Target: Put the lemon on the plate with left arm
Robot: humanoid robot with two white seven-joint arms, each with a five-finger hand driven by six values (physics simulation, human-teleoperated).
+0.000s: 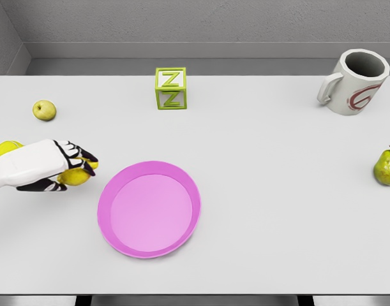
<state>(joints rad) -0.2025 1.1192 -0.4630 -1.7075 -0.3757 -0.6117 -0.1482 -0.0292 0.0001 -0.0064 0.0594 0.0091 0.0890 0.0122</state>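
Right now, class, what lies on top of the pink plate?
Nothing: the pink plate shows bare. The left hand grips the lemon beside it, partly covering the fruit.

White table (258, 191) — grey walls (201, 22)

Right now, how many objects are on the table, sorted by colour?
Yellow or yellow-green fruit: 4 (apple, lemon in the left hand, fruit behind the arm, pear)
Green: 1 (letter block)
Pink: 1 (plate)
White: 1 (mug)
Total: 7
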